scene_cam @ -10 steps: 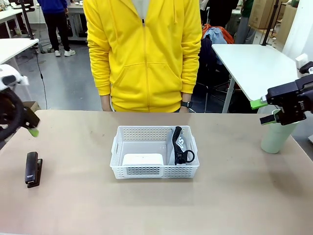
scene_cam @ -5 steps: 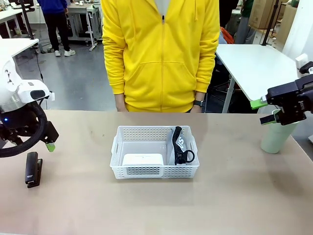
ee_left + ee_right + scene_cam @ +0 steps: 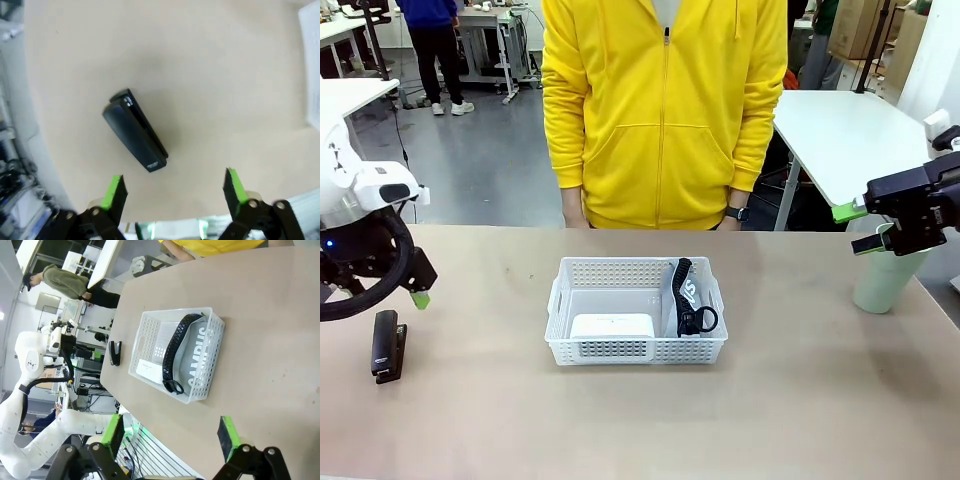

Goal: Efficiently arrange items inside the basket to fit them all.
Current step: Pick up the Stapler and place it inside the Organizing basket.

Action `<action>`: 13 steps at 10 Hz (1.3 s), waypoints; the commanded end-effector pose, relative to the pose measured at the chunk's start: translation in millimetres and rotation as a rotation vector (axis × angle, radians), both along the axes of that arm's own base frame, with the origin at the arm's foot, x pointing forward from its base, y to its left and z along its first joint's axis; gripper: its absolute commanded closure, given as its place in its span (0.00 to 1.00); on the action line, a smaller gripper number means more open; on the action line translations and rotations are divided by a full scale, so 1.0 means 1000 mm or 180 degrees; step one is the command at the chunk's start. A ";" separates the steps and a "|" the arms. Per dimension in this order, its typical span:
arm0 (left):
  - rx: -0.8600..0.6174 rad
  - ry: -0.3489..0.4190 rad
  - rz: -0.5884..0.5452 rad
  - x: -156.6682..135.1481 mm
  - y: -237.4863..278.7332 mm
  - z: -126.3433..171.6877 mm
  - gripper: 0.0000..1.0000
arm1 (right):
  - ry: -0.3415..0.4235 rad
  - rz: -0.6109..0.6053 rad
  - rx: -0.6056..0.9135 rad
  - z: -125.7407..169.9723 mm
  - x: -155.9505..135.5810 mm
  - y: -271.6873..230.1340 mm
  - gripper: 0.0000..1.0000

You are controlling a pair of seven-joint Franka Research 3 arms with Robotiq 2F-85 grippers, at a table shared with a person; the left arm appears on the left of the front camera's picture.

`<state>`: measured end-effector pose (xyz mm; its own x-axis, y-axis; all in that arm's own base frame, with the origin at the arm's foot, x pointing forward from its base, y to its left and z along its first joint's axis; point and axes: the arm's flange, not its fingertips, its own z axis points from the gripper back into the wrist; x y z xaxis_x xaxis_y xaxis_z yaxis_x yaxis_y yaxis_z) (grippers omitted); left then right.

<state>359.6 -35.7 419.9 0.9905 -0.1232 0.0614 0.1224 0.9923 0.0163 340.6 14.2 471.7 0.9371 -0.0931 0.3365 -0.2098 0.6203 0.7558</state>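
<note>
The white lattice basket (image 3: 556, 312) sits mid-table. Inside it a white boxy device (image 3: 611, 326) lies at the front left, and the grey CAMPUS pouch (image 3: 688, 296) stands on edge along the right wall. The dark stapler (image 3: 386, 345) lies on the table far left. My left gripper (image 3: 412, 290) hovers open just above and behind it; in the left wrist view the stapler (image 3: 135, 131) lies ahead of the open left gripper (image 3: 174, 187). My right gripper (image 3: 858, 228) hangs open at the right edge, in front of the pale green cup (image 3: 882, 280). The right wrist view shows the basket (image 3: 142, 337), pouch (image 3: 197, 357) and stapler (image 3: 115, 353).
A person in a yellow hoodie (image 3: 665, 110) stands at the far edge, hands down at the sides. The basket's edge (image 3: 311, 65) shows at the right of the left wrist view. Bare tabletop (image 3: 790, 400) surrounds the basket.
My left arm has swung in from the left edge and now hangs over the stapler. The person has stepped to the right. The right arm has not moved.
</note>
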 end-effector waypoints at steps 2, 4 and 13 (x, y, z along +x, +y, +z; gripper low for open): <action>0.0251 0.0194 0.0014 -0.006 0.022 -0.035 0.00 | -0.0065 0.0006 0.0077 0.000 0.002 0.001 0.00; 0.0156 0.0228 0.0045 -0.003 0.027 -0.055 0.00 | -0.0065 0.0006 0.0077 0.000 0.002 0.001 0.00; -0.0315 0.0124 0.1194 0.014 0.051 -0.088 0.00 | -0.0065 0.0006 0.0077 0.000 0.002 0.001 0.00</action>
<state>383.8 19.0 343.9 0.9974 0.0521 -0.0491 -0.0551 0.9966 -0.0612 340.6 13.9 471.5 0.9371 -0.0938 0.3361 -0.2090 0.6205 0.7559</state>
